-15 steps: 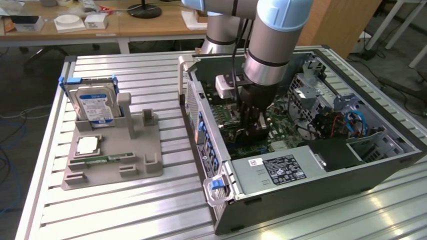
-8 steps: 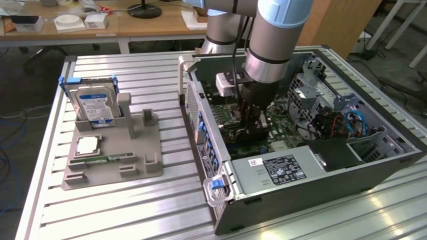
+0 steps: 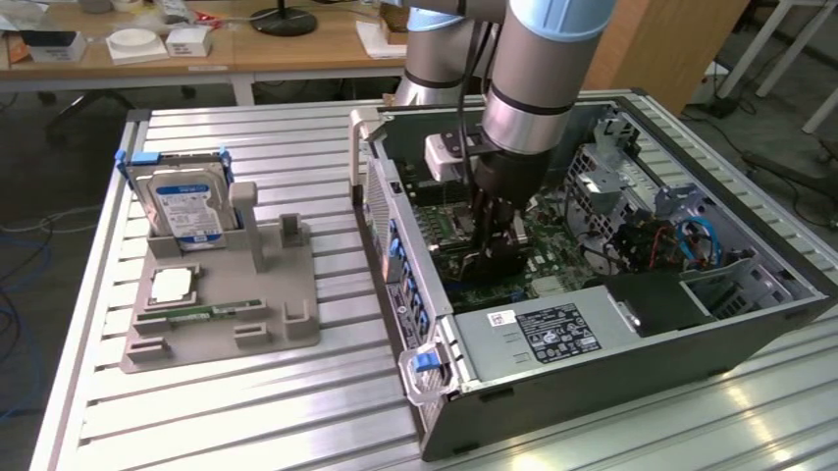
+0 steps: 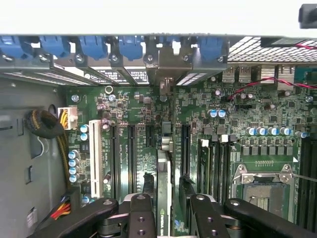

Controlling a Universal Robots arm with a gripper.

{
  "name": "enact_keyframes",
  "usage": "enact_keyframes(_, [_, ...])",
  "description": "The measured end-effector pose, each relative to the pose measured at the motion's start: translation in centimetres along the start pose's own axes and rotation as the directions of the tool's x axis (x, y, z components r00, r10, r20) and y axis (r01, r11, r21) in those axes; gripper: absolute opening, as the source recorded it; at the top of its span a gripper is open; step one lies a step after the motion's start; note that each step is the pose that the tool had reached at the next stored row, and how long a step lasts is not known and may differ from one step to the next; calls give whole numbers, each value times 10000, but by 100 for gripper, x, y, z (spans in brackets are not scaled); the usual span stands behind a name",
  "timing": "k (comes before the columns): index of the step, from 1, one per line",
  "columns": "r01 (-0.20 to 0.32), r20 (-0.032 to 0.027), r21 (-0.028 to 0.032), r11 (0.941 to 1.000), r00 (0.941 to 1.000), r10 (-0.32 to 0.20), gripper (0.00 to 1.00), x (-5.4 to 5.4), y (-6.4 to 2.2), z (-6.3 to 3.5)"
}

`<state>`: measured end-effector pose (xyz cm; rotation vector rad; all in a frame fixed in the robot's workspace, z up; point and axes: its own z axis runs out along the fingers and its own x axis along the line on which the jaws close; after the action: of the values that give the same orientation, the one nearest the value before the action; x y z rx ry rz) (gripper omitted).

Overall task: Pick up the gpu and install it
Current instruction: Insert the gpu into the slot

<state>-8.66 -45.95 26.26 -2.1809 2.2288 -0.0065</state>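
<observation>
The gpu [image 4: 164, 191] shows edge-on in the wrist view as a thin dark card standing upright over the green motherboard [image 4: 138, 124]. Its grey metal bracket end [image 4: 166, 82] meets the rear slot row of the case. My gripper [image 4: 171, 218] has a black finger on either side of the card and is not yet shut on it. In the exterior view the gripper [image 3: 499, 263] reaches deep into the open computer case [image 3: 392, 211], low over the motherboard, where the card is mostly hidden behind the fingers.
A grey fixture [image 3: 282, 329] on the exterior view's left holds a blue-labelled hard drive [image 3: 183, 201], a CPU chip [image 3: 173, 285] and a RAM stick [image 3: 196, 314]. Inside the case are the power supply [image 3: 550, 334], cables [image 3: 688, 240], an open CPU socket [image 4: 262, 191] and blue slot clips [image 4: 94, 47].
</observation>
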Motion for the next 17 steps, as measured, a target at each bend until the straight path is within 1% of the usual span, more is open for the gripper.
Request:
enact_keyframes(6, [1, 1, 19, 10000, 10000, -1, 34, -1, -2, -75])
enact_keyframes(11, [1, 1, 20, 10000, 10000, -1, 34, -1, -2, -75])
enact_keyframes(13, [0, 3, 20, 10000, 10000, 0, 33, -1, -1, -75])
enact_keyframes(14, [0, 4, 20, 10000, 10000, 0, 26, -1, -1, -76])
enact_keyframes(15, [0, 5, 20, 10000, 10000, 0, 26, -2, -1, -75])
enact_keyframes(17, [0, 8, 20, 10000, 10000, 0, 14, -1, -1, -76])
